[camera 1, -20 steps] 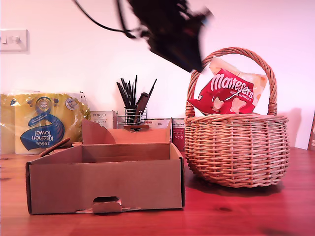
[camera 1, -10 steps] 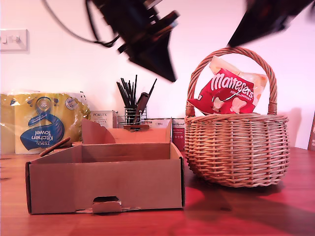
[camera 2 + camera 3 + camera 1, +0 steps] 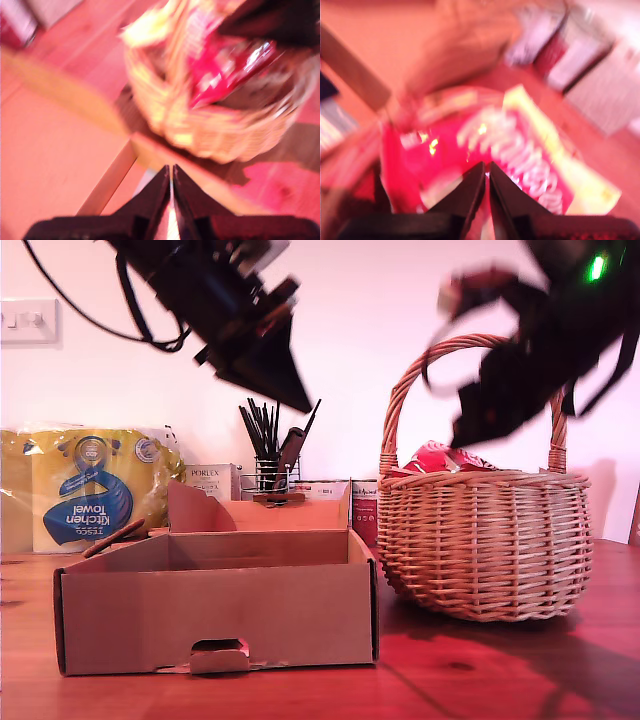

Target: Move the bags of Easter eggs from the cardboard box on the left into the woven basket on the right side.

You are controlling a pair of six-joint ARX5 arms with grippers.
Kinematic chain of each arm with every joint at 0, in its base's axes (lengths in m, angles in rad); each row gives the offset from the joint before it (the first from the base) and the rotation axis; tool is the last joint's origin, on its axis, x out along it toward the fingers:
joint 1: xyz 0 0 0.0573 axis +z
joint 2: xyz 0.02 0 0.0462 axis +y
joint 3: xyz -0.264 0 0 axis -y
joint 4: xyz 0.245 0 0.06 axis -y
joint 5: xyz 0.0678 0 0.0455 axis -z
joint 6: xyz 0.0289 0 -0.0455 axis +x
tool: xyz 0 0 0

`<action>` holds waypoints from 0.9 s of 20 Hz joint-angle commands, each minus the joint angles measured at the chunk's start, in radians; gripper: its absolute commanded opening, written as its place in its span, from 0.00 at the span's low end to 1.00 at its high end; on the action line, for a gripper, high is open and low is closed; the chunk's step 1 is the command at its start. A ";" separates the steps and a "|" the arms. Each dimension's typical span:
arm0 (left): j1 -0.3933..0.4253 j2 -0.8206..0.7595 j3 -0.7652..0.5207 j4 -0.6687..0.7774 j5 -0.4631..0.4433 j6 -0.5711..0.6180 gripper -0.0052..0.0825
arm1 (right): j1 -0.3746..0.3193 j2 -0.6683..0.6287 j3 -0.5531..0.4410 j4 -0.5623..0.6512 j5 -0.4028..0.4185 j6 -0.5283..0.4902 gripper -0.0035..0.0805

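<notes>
The woven basket [image 3: 480, 540] stands on the exterior view's right, and a red-and-white bag of Easter eggs [image 3: 440, 457] lies low inside it. My second gripper [image 3: 470, 430] hangs blurred just above that bag under the handle. In the second wrist view its jaws [image 3: 486, 172] are shut, with the red bag [image 3: 515, 150] right below. My first gripper [image 3: 298, 398] is high over the cardboard box [image 3: 215, 615] and is shut [image 3: 171, 176]. The first wrist view shows the box wall [image 3: 107, 180], the basket [image 3: 220, 135] and the red bag [image 3: 225, 70]. I see no bags in the box.
Against the wall, from the exterior view's left, stand a yellow-and-blue kitchen towel pack [image 3: 90, 490], small cartons [image 3: 210, 480] and a wire pot of black brushes [image 3: 272, 455]. Everything rests on a wooden table [image 3: 500, 670]. The tall basket handle [image 3: 400, 400] arches beside my second gripper.
My first arm swung up and toward the exterior view's left. My second arm came down over the basket. The red bag went from standing upright to lying low in the basket.
</notes>
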 commanded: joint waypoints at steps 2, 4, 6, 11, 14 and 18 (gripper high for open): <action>-0.002 -0.016 -0.021 0.011 0.006 0.001 0.04 | 0.000 -0.033 0.002 0.058 0.000 0.006 0.03; 0.000 -0.017 -0.021 0.008 0.006 0.001 0.04 | 0.000 -0.080 0.006 0.029 0.000 0.037 0.03; 0.012 -0.030 -0.022 0.006 0.007 0.001 0.04 | 0.005 -0.156 0.006 -0.033 -0.005 0.077 0.03; 0.055 -0.087 -0.108 0.055 0.006 -0.001 0.04 | 0.008 -0.390 0.006 -0.268 -0.049 0.140 0.03; 0.101 -0.152 -0.263 0.161 0.012 -0.003 0.04 | 0.009 -0.538 0.006 -0.406 -0.109 0.182 0.03; 0.174 -0.187 -0.344 0.132 0.032 -0.007 0.04 | 0.014 -0.710 0.006 -0.674 -0.167 0.211 0.03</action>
